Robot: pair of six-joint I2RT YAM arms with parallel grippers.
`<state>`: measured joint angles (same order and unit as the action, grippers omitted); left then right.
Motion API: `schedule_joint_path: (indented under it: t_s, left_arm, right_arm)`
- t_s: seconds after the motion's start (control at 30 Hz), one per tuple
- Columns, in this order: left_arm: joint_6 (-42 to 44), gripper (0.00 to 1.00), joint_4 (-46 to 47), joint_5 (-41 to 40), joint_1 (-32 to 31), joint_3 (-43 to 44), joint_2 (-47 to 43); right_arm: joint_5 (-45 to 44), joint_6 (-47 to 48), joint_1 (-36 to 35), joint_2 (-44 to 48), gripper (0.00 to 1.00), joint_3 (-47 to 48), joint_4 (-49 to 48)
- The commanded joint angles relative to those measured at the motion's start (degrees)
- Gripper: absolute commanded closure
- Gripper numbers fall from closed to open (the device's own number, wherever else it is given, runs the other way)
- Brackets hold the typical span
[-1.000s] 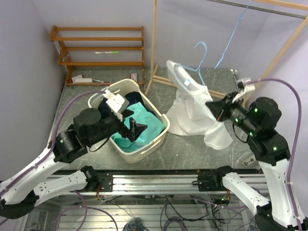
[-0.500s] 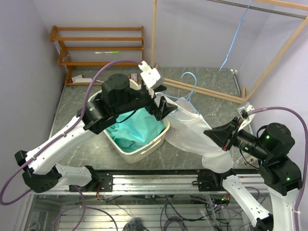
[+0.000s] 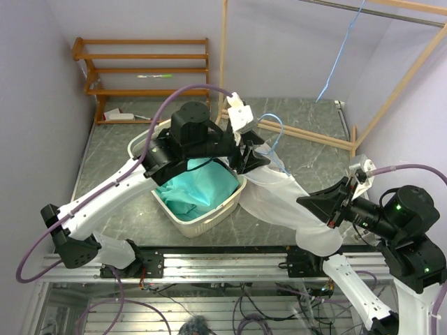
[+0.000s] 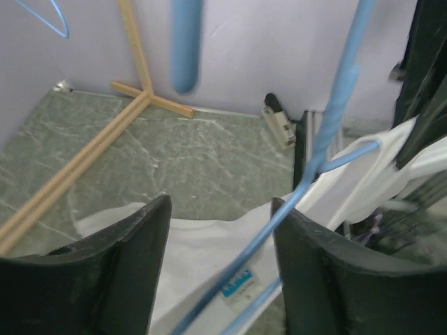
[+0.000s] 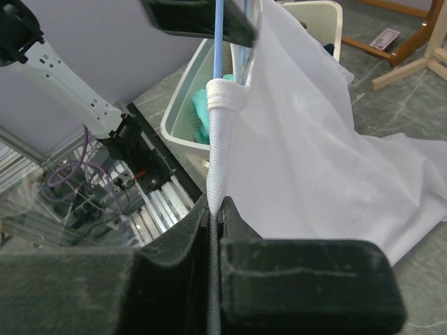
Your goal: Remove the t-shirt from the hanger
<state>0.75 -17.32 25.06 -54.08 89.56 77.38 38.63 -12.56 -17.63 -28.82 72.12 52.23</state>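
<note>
- left claw (image 3: 253, 155) is hovering over the middle of the worktop (image 3: 307, 118), just right of the basket (image 3: 209, 209); jaws are standing wide, nothing pinched, with the blue hanger (image 4: 328, 139) wire crossing the gap between the fingers (image 4: 129, 265) in the left wrist view.
- hanger is sitting at the t-shirt (image 3: 279, 202) collar end, right at the left claw, so the left arm is the nearer one for it.
- t-shirt is stretching long-axis from the hanger down-right toward the near right corner of the worktop.
- right claw (image 5: 213, 209) is clamping a bunched fold of the white t-shirt, pulling away from the hanger.
- judgement: closing on the hanger wire is coming next.
</note>
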Motion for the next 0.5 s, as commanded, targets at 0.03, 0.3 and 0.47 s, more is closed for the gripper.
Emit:
schedule_joint_path:
  t_s: [0.03, 0.3, 0.47]
  left_arm:
    - [0.87, 0.63, 1.28, 4.86, 0.37, 3.89, 2.79]
    - [1.68, 0.93, 2.07, -1.69, 0.36, 8.39, 2.99]
    - [2.52, 0.93, 5.04, -8.46, 0.34, 7.24, -0.34]
  right_arm:
    - [0.62, 0.77, 0.22, 1.03, 1.0, 1.42, -0.59]
    - [-9.17, 1.09, 0.16, 2.42, 1.0, -2.37, 0.99]
    - [-18.58, -0.15, 0.2, 4.21, 0.47, -4.68, 1.99]
